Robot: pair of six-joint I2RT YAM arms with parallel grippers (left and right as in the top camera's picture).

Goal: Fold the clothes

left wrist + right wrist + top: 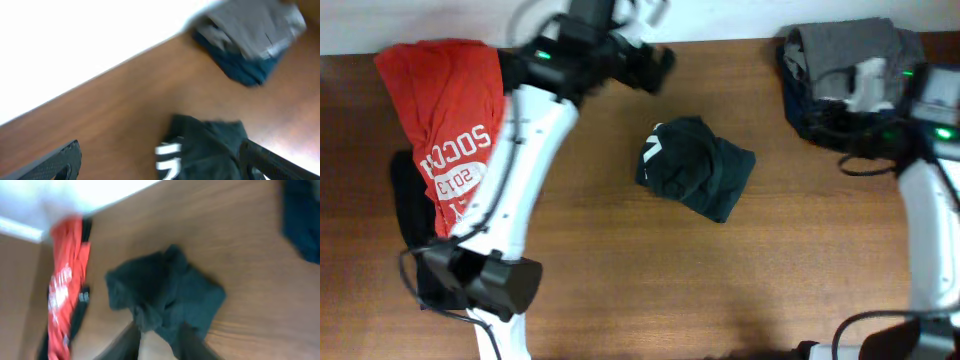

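Observation:
A dark, bunched-up T-shirt with white lettering (696,165) lies in the middle of the table. It also shows in the left wrist view (202,150) and the right wrist view (165,292). My left gripper (655,62) hovers near the table's far edge, above and behind that shirt. Its fingers are wide apart and empty in the left wrist view (167,162). My right gripper (850,90) is over the grey and navy pile (845,65). In the blurred right wrist view (160,332) its fingers are apart with nothing between them.
A red shirt with white print (445,125) lies at the far left, partly over a black garment (412,225). The grey and navy pile also shows in the left wrist view (250,40). The left arm reaches across the table's left half.

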